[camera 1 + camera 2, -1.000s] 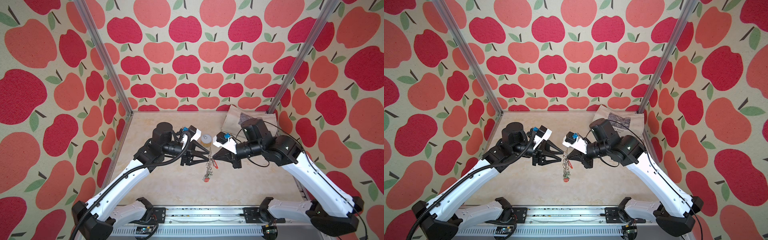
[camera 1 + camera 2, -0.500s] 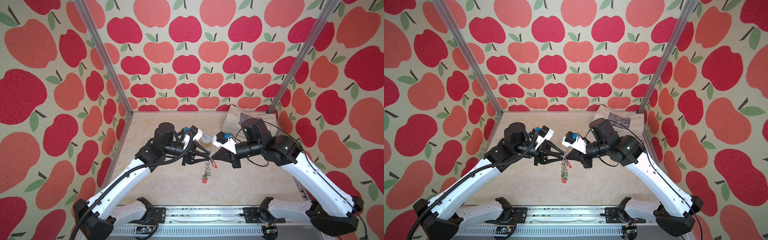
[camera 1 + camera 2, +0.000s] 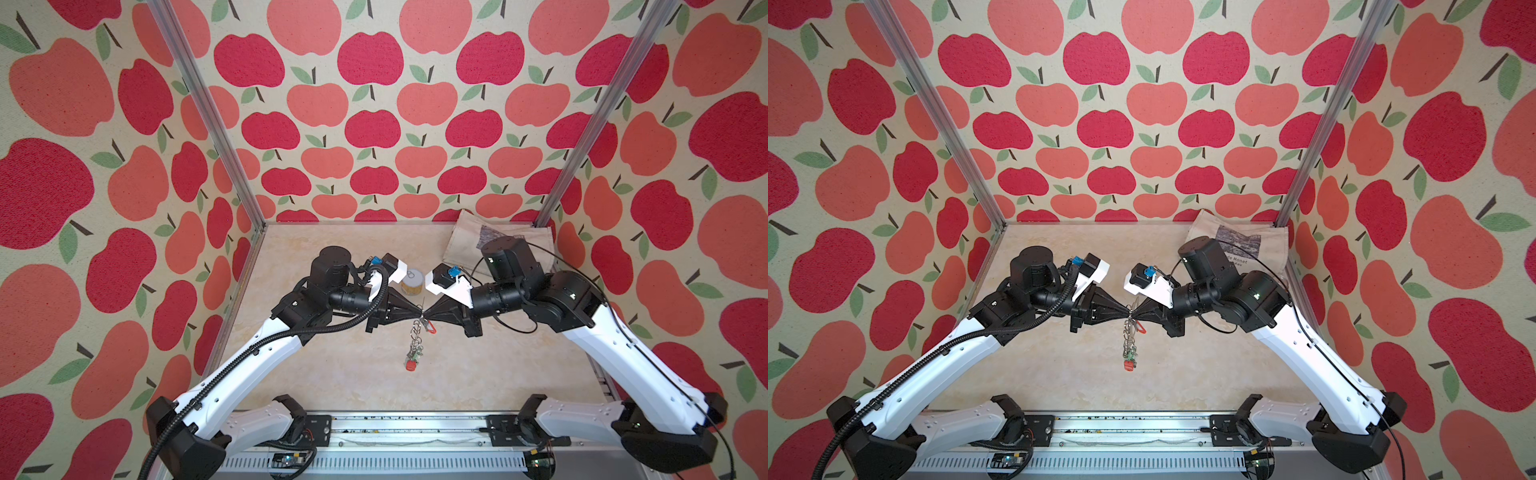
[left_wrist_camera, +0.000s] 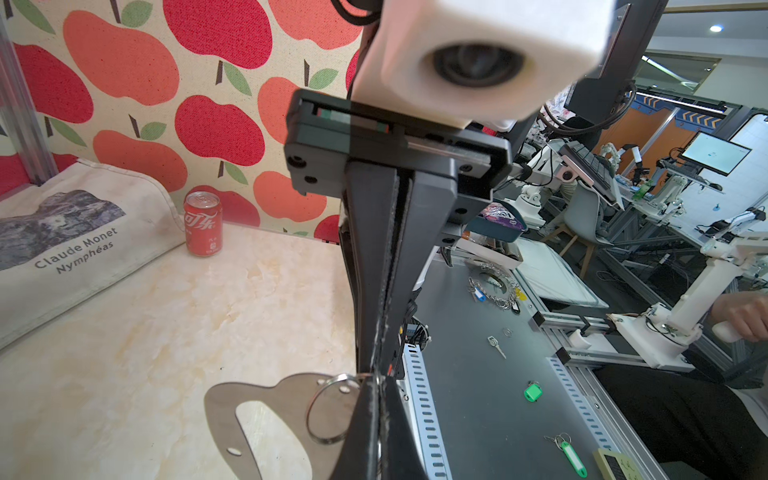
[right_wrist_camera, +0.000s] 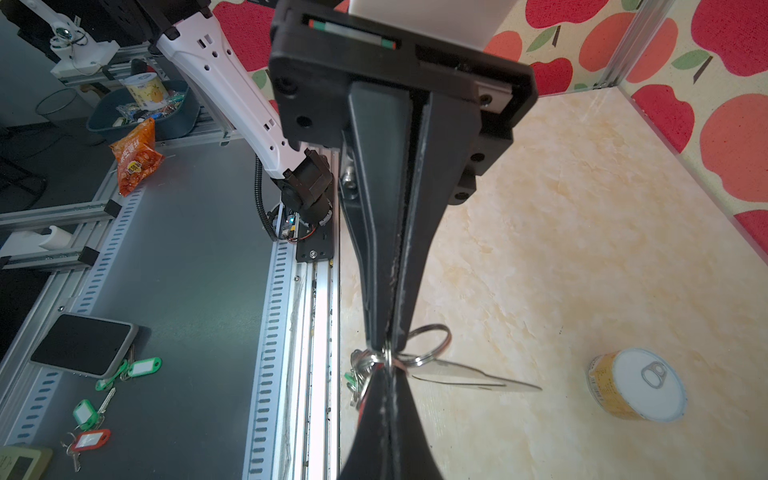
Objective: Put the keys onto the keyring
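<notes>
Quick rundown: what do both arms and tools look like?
White link shells, black joints and bases. Left arm carries black corrugated conduit; right arm a thin black cable. Left tool and right tool: black tapering wedges, each under a white camera block with blue connector.

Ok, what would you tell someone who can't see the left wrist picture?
Two black grippers, the left gripper and the right gripper, meet tip to tip, both shut on a ring of the flat grey keyring above a marble table. On the table are a red can and a printed cloth bag.
</notes>
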